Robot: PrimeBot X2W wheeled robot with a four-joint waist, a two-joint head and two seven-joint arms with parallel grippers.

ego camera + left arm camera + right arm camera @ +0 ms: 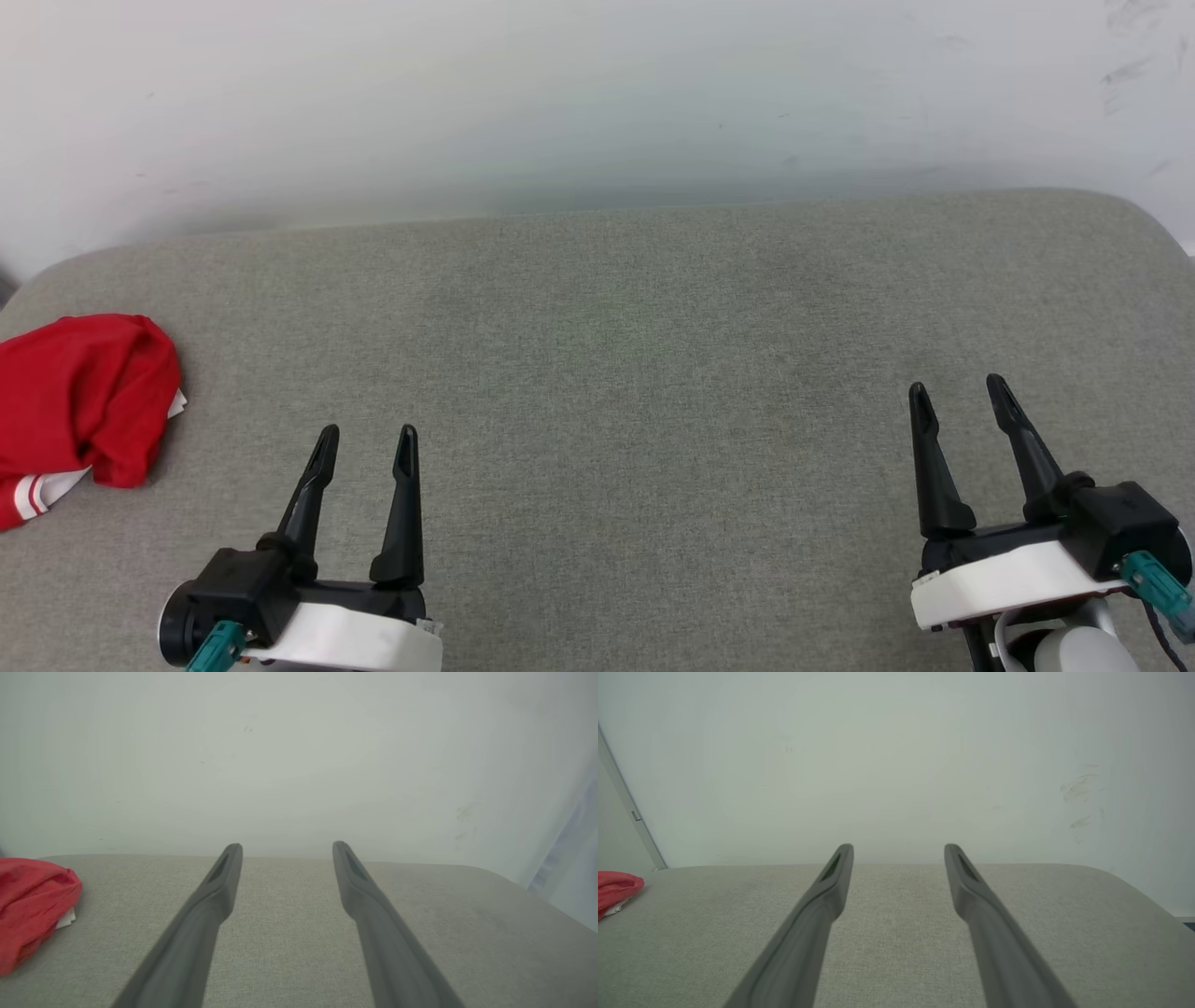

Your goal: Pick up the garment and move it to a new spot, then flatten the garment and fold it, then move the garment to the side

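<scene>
Garment [79, 401] lay bunched at the worktop's [597, 308] 9 o'clock edge, partly out of frame. Left gripper [368, 437] and right gripper [958, 387] were spread and empty, the right well apart from it. Risk: a pinch on one loose layer could drag the heap off the edge. No clear long axis; striped sleeve trim pointed toward 7 o'clock.

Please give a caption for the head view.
Crumpled garment far left on grey surface; left gripper and right gripper open, empty.
</scene>
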